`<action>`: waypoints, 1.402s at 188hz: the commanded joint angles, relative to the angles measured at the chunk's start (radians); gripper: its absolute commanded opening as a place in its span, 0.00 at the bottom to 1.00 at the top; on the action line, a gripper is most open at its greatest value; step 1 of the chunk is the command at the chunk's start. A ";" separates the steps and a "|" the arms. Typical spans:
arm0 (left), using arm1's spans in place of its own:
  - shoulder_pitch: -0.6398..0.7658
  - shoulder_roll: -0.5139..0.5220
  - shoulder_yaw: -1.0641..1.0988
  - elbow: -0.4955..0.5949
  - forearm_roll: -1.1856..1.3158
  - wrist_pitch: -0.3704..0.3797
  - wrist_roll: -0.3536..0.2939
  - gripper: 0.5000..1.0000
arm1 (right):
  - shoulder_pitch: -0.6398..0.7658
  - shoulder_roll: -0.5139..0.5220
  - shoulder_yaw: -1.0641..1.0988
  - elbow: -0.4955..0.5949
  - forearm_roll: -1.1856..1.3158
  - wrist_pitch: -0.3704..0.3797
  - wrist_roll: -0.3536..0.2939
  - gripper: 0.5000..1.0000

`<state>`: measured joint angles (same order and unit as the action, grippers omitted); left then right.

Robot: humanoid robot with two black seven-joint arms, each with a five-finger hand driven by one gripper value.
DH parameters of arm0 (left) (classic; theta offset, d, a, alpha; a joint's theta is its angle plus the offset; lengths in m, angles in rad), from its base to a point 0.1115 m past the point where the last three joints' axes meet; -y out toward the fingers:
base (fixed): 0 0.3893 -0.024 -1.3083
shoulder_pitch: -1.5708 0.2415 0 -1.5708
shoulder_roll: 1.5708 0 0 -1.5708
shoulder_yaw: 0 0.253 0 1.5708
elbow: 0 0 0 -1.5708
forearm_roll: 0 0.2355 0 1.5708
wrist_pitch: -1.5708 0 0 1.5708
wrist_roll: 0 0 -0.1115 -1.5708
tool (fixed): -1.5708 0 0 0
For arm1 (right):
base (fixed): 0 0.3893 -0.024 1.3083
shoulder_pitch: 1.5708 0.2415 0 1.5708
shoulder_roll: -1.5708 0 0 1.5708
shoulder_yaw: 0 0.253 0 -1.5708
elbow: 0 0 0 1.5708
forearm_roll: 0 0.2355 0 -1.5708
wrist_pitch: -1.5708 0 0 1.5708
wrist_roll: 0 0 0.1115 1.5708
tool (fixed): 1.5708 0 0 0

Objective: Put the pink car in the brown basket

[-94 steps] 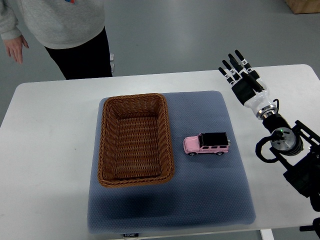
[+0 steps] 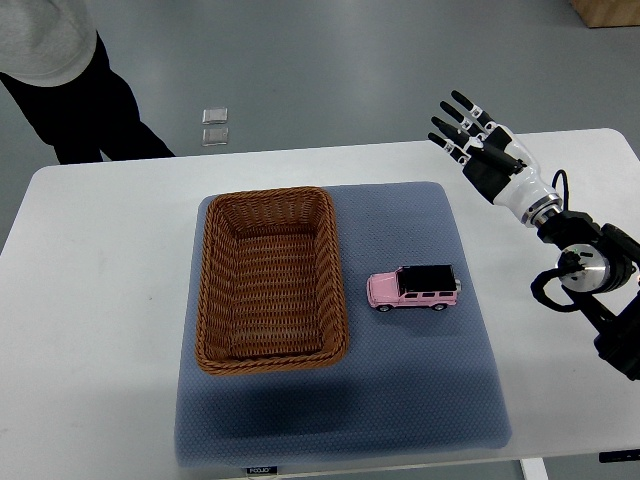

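Top view
Step in hand: approach, by judgement; nothing grasped yet.
Right hand (image 2: 478, 138): fingers (image 2: 455, 125) spread apart and straight, holding nothing; raised over the far right corner of the counter (image 2: 100, 250), well apart from the car.
Left hand: out of the picture.
Pink car (image 2: 413, 288): on its wheels on the blue mat (image 2: 400, 400), black roof up, lying crosswise with one end toward the basket; just beside the basket's right wall, not touching it.
Brown basket (image 2: 268, 277): on the left part of the mat, long side running away from the robot, nothing inside.
Progress: car outside the basket, so the placing not begun.
Next move, by judgement: bring the right hand down and toward the robot's side until over the car, turn the palm down, close the fingers across the narrow body from both sides; then lift clear of the basket's right rim, carry left, and let go over the woven floor.
Caution: smooth small body on wheels, likely to roll or slip under a glancing touch.
Count, cars: one.
Count, baskets: one.
Count, mats: one.
Count, robot hands in sight: one.
Count, small clear packets (image 2: 215, 125) on the floor beyond the counter: two.
Count, persons (image 2: 60, 70): one, standing at the far left corner, only the torso and legs in view.
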<state>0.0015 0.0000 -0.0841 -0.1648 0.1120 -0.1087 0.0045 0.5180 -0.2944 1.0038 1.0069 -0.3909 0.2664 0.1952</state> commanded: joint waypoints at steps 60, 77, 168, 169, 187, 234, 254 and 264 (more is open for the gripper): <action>-0.002 0.000 0.003 -0.010 0.000 -0.003 0.000 1.00 | 0.272 -0.522 -0.597 0.387 -0.574 -0.004 -0.023 0.83; -0.003 0.000 0.003 -0.012 0.002 -0.009 0.002 1.00 | 0.306 -0.591 -0.680 0.444 -0.640 -0.009 -0.025 0.83; -0.005 0.000 0.001 -0.016 0.000 -0.009 0.008 1.00 | 0.257 -0.516 -0.760 0.444 -0.668 -0.180 -0.051 0.82; -0.005 0.000 0.001 -0.016 0.000 -0.009 0.008 1.00 | 0.257 -0.516 -0.760 0.444 -0.668 -0.180 -0.051 0.82; -0.005 0.000 0.001 -0.018 0.000 -0.009 0.009 1.00 | 0.247 -0.511 -0.777 0.429 -0.671 -0.191 -0.049 0.82; -0.005 0.000 0.000 -0.016 0.000 -0.009 0.009 1.00 | 0.240 -0.451 -0.804 0.366 -0.698 -0.234 -0.046 0.81; -0.005 0.000 0.001 -0.018 0.000 -0.009 0.009 1.00 | 0.232 -0.437 -0.804 0.355 -0.698 -0.236 -0.045 0.81; -0.005 0.000 0.001 -0.019 0.000 -0.009 0.009 1.00 | 0.232 -0.428 -0.806 0.352 -0.700 -0.240 -0.045 0.81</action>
<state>-0.0024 0.0000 -0.0842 -0.1818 0.1119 -0.1182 0.0133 0.7525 -0.7392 0.1996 1.3667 -1.0890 0.0315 0.1489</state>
